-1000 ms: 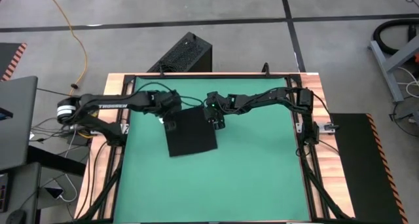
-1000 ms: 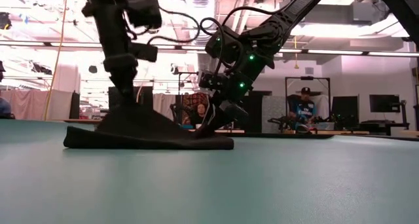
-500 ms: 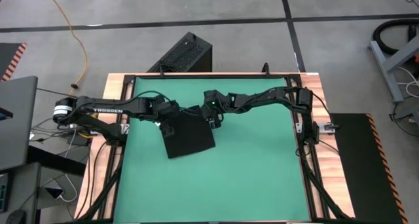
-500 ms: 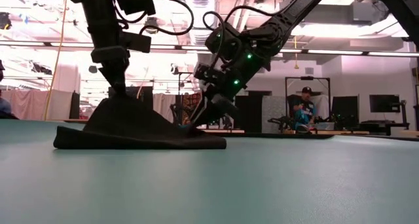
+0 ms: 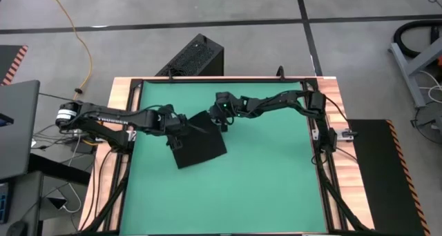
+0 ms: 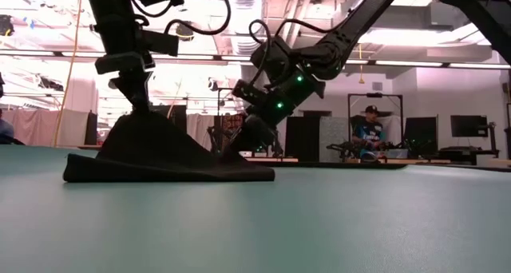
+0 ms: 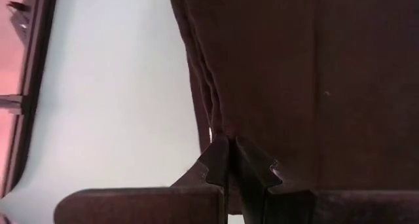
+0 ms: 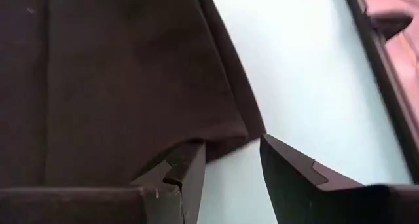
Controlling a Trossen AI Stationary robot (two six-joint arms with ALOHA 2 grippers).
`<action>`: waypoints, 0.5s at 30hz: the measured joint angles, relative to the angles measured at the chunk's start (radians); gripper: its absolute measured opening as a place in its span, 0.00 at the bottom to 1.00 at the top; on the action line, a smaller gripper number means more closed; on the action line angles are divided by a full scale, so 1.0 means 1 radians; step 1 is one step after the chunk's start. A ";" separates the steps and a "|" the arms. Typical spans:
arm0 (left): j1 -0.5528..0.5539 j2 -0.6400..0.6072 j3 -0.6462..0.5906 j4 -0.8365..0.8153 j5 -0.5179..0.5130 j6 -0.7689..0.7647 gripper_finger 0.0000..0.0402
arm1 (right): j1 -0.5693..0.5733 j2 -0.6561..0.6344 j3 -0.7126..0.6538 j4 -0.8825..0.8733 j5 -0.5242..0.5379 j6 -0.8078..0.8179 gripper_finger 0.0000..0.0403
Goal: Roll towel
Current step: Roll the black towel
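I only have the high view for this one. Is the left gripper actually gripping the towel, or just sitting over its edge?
Observer: Gripping. In its wrist view, the left gripper is shut on a fold of the towel edge.
Operator: Is the cloth lifted?
Observer: Yes. The low view shows it pulled up into a peak under that gripper.
Operator: And the right gripper?
Observer: The right gripper is open at a towel corner above the green mat, gripping nothing.

My two arms are slim, dark and jointed, with black cables looping along them. My left arm [image 5: 110,116] carries white lettering and a silvery collar near its base; my right arm [image 5: 276,103] shows small green lights.
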 joint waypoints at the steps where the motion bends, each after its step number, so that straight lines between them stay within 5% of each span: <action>1: -0.009 0.000 0.000 -0.003 -0.014 -0.011 0.00 | 0.003 -0.001 0.000 -0.007 0.001 0.015 0.41; 15: -0.144 0.000 0.023 -0.138 -0.082 -0.193 0.00 | -0.007 -0.022 0.000 0.016 0.034 0.165 0.41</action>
